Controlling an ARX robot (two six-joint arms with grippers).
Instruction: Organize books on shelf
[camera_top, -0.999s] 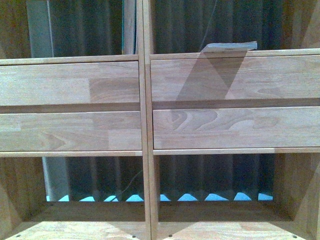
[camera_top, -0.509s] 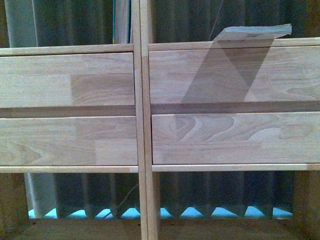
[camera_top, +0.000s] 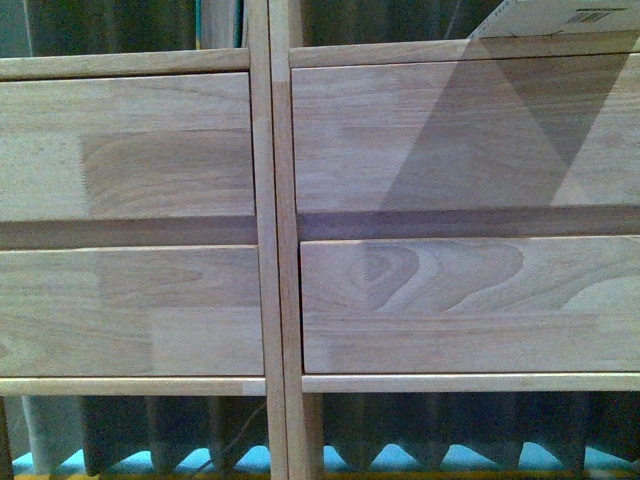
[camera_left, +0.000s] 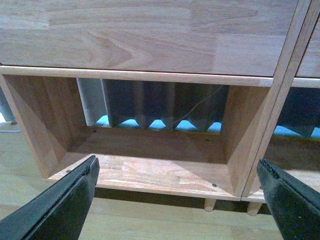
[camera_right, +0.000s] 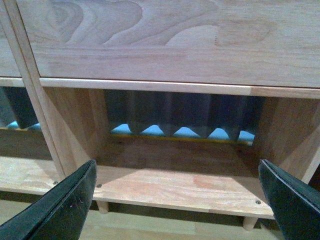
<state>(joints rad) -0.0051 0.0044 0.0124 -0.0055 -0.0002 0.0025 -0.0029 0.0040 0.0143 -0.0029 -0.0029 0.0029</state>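
Close up on the shelf: both grippers gape wide w/ nothing in them. The left gripper faces the bottom L compartment and the right gripper faces the bottom R one. The pale paperback lies flat on the board above the top R drawer front. The teal book stands upright just beside the divider, upper L compartment.

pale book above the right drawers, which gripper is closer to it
Right, probably. The right gripper faces the lower right compartment, same side of the divider as the pale book; the left gripper faces the lower left one.
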